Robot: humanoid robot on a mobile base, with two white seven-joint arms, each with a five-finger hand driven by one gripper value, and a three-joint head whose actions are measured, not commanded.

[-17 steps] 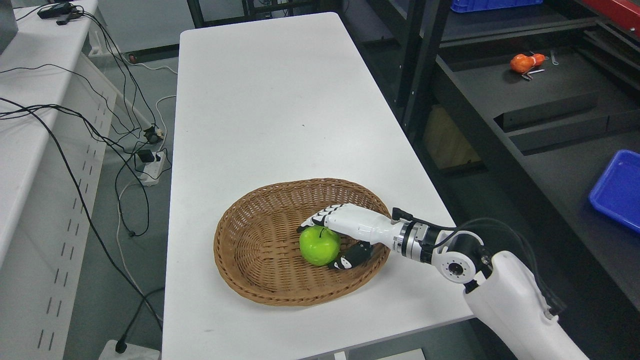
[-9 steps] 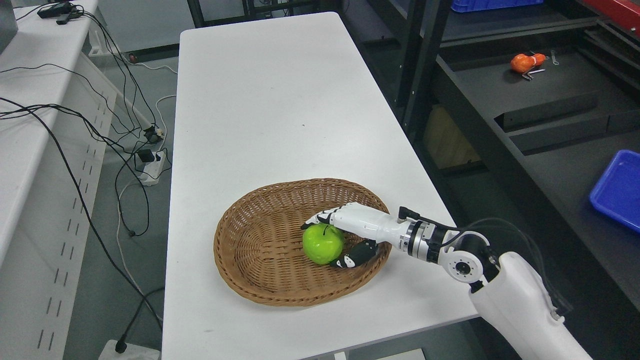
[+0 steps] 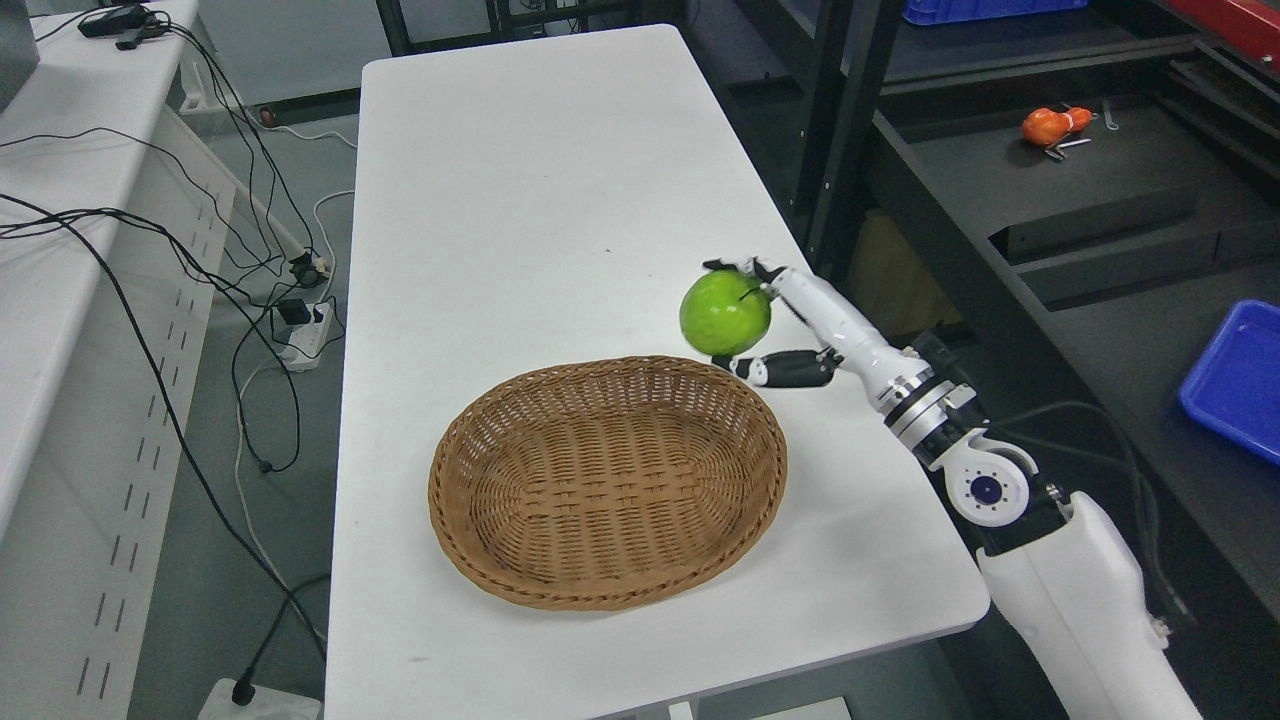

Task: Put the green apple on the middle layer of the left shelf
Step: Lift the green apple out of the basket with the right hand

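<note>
My right hand (image 3: 745, 318) is shut on the green apple (image 3: 722, 312) and holds it in the air above the white table (image 3: 560, 190), just beyond the far right rim of the wicker basket (image 3: 607, 480). Fingers lie over the apple's top and the thumb sits under it. The basket is empty. The right arm comes in from the lower right. The left arm is not in view.
A black shelf unit (image 3: 1050, 200) stands to the right of the table, with an orange object (image 3: 1045, 125) on one level and a blue tray (image 3: 1235, 380) lower right. Cables and a power strip (image 3: 300, 325) lie on the floor at the left.
The right hand has lifted the apple out of the basket and carried it up and to the right, past the basket's far rim. The basket now holds nothing.
</note>
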